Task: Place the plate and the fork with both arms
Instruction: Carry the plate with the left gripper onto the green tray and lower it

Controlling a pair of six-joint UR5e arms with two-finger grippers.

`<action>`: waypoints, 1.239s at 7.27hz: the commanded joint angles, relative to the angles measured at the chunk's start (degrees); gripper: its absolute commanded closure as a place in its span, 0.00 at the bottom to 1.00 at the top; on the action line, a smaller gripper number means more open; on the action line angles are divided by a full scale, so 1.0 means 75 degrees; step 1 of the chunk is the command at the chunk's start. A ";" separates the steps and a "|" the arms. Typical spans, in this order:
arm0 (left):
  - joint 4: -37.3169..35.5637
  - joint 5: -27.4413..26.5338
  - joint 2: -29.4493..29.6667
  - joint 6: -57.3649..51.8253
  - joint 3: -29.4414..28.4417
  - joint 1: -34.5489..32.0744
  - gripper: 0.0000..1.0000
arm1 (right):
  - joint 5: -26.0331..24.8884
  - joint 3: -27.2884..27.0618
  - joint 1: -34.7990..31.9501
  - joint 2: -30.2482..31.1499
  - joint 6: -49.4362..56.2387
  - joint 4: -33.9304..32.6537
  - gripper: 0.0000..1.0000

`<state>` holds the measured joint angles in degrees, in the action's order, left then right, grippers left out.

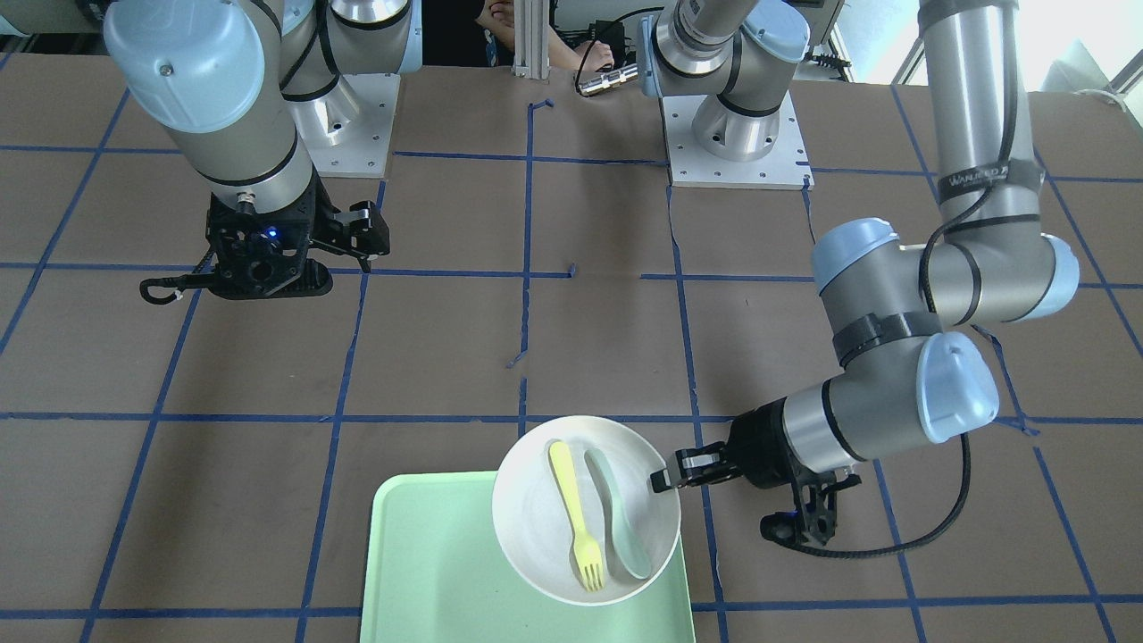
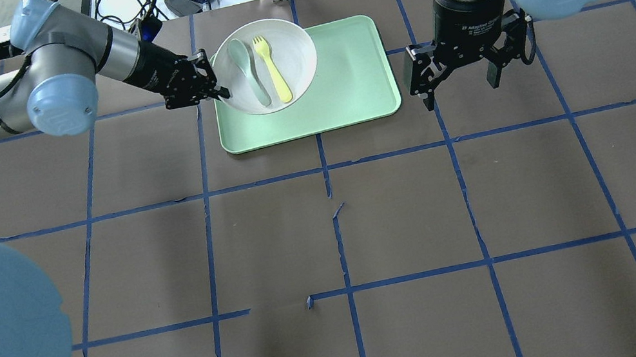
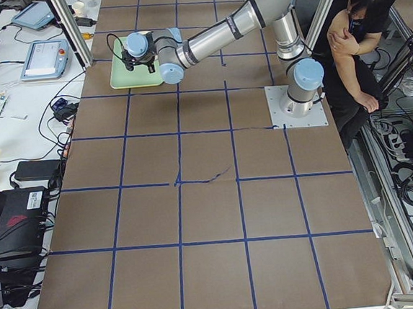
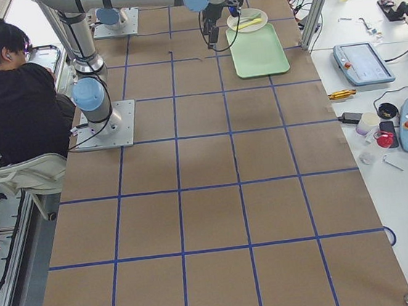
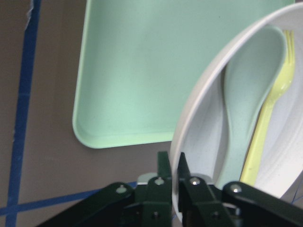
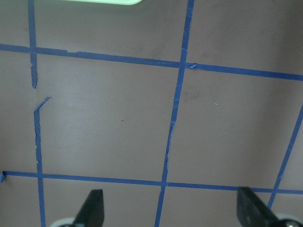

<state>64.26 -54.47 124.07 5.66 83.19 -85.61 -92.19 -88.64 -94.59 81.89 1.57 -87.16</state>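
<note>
Two grippers are mine. From over my shoulders, my left gripper (image 2: 219,93) is clenched on the left rim of the plate (image 2: 296,55). My right gripper (image 2: 460,84) hangs spread wide with nothing in it, just beside the right edge of the mint-green tray (image 2: 340,83), above the taped brown table (image 2: 402,209). The plate hangs over the tray's far left corner and juts past its edge. In it the fork (image 2: 272,69) and a grey-green spoon (image 2: 248,73) lie side by side, heads away from me, the spoon nearer my left gripper.

From across the table, my left arm (image 1: 893,420) reaches in low and pinches the plate's edge. My right gripper is well apart from plate and tray.

From the table's left end, that arm stretches to the tray, but the grip itself is too small to judge. From the right end, the plate with the fork shows at the tray's far end.

My left wrist camera shows both fingers (image 5: 163,177) shut tight on the plate's rim, one on each side, with the fork just beside the spoon. The plate hangs above the tray.

My right wrist camera shows my fingertips (image 6: 93,208) far apart over the table, a sliver of tray at the top edge
</note>
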 commanded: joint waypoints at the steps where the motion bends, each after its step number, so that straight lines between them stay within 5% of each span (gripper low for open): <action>1: -0.0048 -0.0690 0.1032 -0.0063 -0.1116 -0.0571 1.00 | -0.0001 -0.0005 0.0038 -0.0066 0.0072 -0.0119 0.00; 7: -0.0118 -0.0938 0.1610 -0.0742 -0.1202 -0.0831 1.00 | 0.0022 -0.0017 0.0038 -0.0148 0.0060 -0.0214 0.00; 9: -0.0281 -0.0940 0.1599 -0.0732 -0.1214 -0.0843 0.09 | -0.0001 -0.0005 0.0038 -0.0289 0.0060 -0.0447 0.00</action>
<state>63.05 -61.33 136.05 0.25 74.15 -91.84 -92.11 -88.76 -94.31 80.28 2.02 -89.50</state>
